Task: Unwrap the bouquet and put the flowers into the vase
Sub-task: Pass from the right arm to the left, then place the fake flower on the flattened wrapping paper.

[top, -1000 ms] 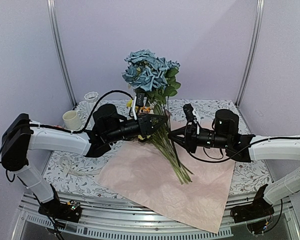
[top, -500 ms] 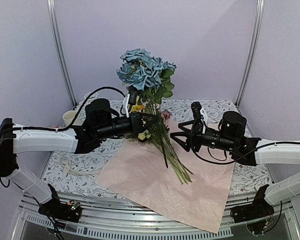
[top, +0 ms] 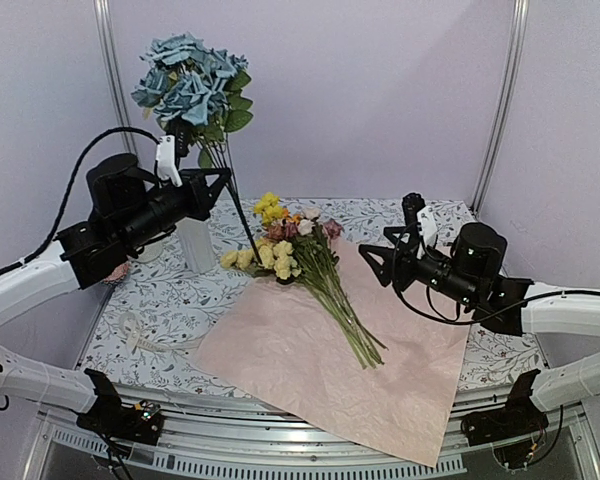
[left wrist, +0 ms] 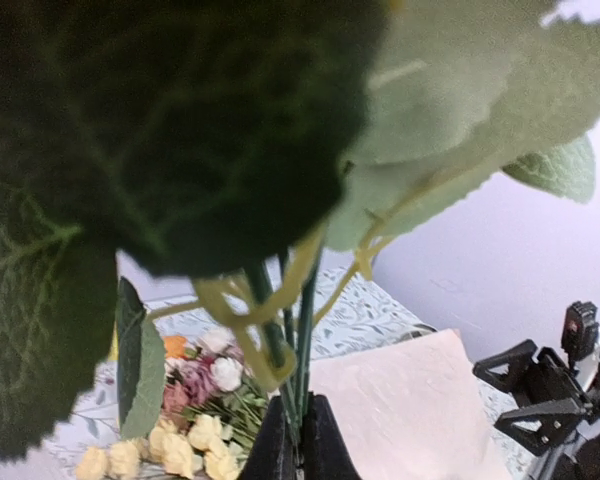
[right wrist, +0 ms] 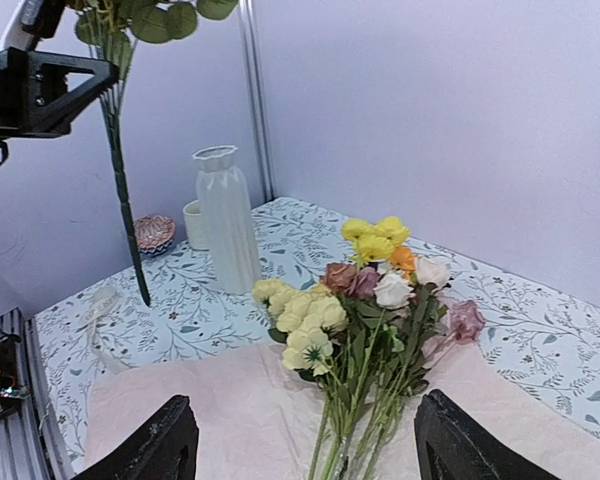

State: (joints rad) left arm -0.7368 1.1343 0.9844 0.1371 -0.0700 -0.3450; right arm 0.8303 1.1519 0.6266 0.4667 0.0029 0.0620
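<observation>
Your left fingers (left wrist: 278,450) pinch the blue stems (top: 190,85), held high, their tips near the vase (right wrist: 227,220) but not over it. Centre the tips above the rim, keep the stems upright, then lower. Your right fingers (right wrist: 165,440) stand wide, holding nothing. The vase looks empty. The other flowers (top: 300,250) lie on the paper (top: 320,370).
</observation>
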